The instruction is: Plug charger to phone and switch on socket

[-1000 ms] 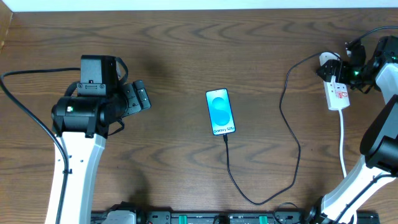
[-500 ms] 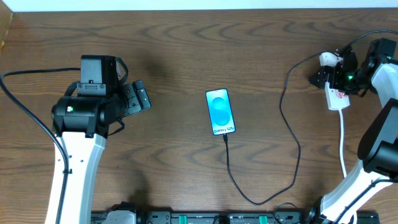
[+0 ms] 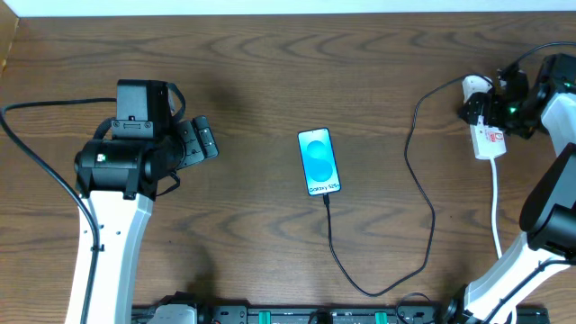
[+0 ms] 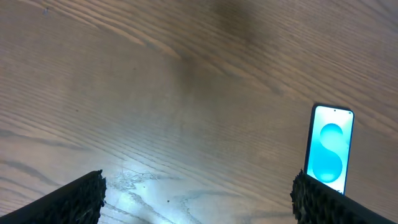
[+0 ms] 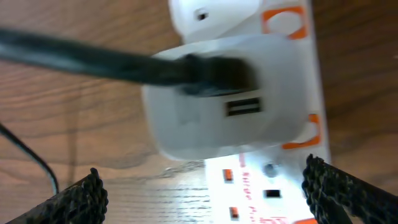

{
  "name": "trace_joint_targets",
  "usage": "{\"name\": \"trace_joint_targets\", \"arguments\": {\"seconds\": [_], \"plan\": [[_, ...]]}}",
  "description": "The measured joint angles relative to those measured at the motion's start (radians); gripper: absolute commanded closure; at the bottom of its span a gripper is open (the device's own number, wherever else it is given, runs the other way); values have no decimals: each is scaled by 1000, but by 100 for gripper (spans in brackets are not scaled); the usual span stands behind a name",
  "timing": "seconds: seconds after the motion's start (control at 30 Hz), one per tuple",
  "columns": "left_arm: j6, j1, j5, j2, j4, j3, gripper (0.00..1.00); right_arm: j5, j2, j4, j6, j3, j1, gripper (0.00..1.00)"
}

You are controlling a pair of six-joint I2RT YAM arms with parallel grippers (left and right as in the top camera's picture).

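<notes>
Right gripper (image 3: 482, 106) edges back rightward over the far-right-corner power strip (image 3: 490, 141); jaws gape, likewise the left gripper (image 3: 205, 141); strip seems light, skiddy; press squarely.

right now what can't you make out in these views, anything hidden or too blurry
- Switch position on the socket: too small overhead, partly under the right gripper; blurred in the right wrist view.
- Whether the charger tip is seated in the phone: too small overhead; in the left wrist view the left gripper hides the phone's lower end.
- Socket lettering: blurred, cut off by the right wrist view's bottom edge.
</notes>
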Motion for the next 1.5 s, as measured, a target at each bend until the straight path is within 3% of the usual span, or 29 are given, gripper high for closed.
{"name": "trace_joint_targets", "arguments": {"seconds": [1.5], "plan": [[0, 0, 0, 0, 0, 0, 5, -25, 21, 68, -47, -4, 8, 1]]}}
